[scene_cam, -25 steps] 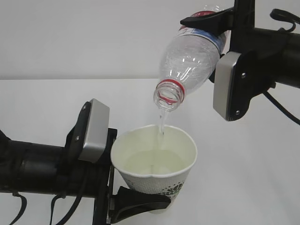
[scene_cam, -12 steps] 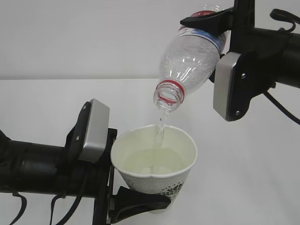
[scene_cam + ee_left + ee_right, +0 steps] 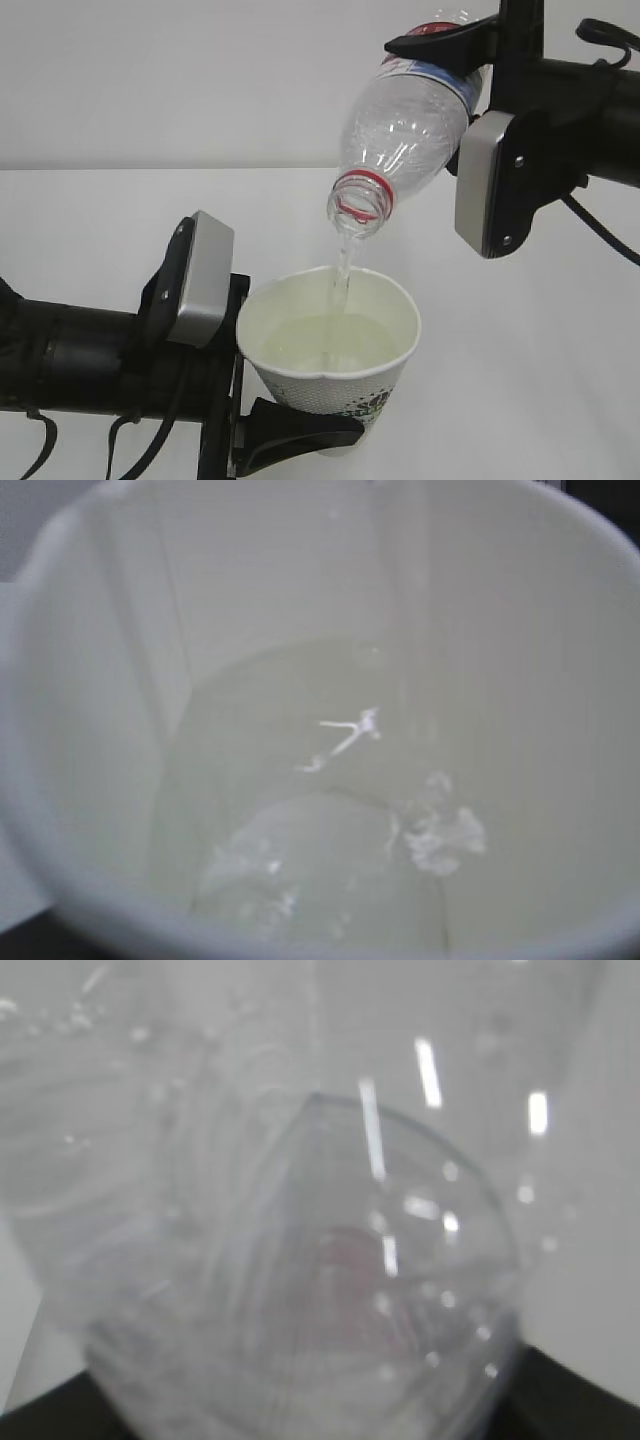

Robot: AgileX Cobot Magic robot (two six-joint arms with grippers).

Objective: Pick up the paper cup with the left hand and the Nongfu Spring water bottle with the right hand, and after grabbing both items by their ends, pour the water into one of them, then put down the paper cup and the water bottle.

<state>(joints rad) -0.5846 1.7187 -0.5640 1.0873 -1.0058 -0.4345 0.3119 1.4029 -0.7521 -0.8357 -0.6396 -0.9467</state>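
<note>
Exterior view: right hand [image 3: 455, 40] clamps tilted Nongfu Spring water bottle [image 3: 405, 130]; water [image 3: 343, 275] streams into paper cup [image 3: 335, 355], clamped by left hand [image 3: 290, 432].

Plain white tabletop [image 3: 520, 380], pale grey bare wall [image 3: 180, 80] behind, soft even light

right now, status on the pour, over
Left hand shut on paper cup, held upright. Right hand shut on water bottle, tipped mouth-down over cup. Water streaming in, pooling. Nothing in the way.
</note>
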